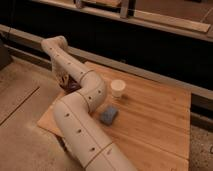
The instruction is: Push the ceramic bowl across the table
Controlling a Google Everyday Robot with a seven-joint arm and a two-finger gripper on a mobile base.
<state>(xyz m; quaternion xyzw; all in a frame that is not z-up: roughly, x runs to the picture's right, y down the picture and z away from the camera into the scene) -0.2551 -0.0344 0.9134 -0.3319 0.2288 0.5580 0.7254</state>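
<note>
So the rectangular light-brown wooden plank table (150,115) is bare timber, visible grain and board seams, satin rather than shiny. The big off-white robot arm (82,115) looks like smooth moulded plastic shell, slightly glossy, dotted with small dark holes. Its gripper (64,81) hangs above the table's left edge, mostly hidden behind the arm, fingers closed, finish too dark to read. Beside it, the small dark maroon ceramic bowl (73,88) only peeks out, with a dull sheen at most. The small white paper-like cup (117,88) is matt. The flat blue-grey sponge (109,115) looks rough and porous. The grey speckled floor (20,115) reads like matt concrete.
</note>
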